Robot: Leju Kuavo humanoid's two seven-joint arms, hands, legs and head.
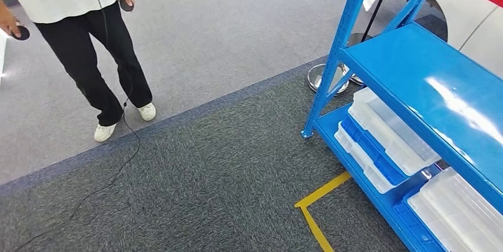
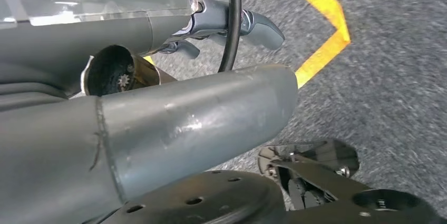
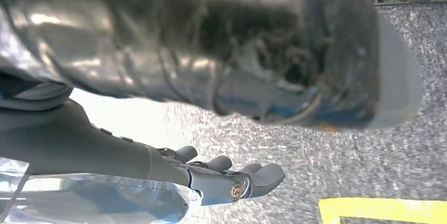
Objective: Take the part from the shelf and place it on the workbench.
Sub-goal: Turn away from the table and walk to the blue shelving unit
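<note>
where the blue shelf (image 1: pixel 415 86) stands, clear bins (image 1: pixel 394 130) on blue trays (image 1: pixel 373 145)

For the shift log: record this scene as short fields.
shelf: blue rack at right, top board bare
bins: clear and blue trays on the lower board
floor: grey carpet, yellow tape corner
person: stands at upper left, a dark round object in each hand
left hand: empty
right hand: empty, fingers extended

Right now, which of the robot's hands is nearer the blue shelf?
Right, most likely. The blue shelf stands off the robot's right side; the right hand and left hand both hang over carpet.
</note>
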